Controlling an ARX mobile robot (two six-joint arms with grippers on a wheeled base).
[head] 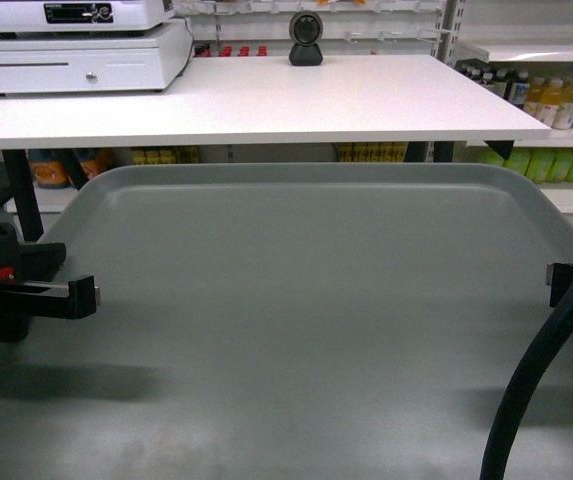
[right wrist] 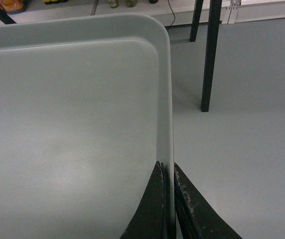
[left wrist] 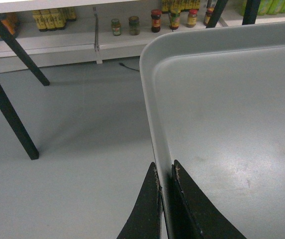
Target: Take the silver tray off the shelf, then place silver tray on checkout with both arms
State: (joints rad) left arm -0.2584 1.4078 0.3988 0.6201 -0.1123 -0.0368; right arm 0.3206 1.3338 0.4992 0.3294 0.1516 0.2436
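Head view: silver tray (head: 316, 320) between both hands.

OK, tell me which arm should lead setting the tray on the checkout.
Neither clearly: both must move together. The left hand clamps the silver tray's left rim and the right hand clamps its right rim, roughly level. The checkout lies straight ahead, above the tray's far edge, so probably lift evenly, then advance.

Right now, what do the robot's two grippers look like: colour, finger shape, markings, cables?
Both are black. The left gripper has a blocky body with a small red mark and flat fingers; in its wrist view the fingers taper to points. The right gripper shows only a black tip, with a thick black cable curving beside it. Its fingers look scuffed.
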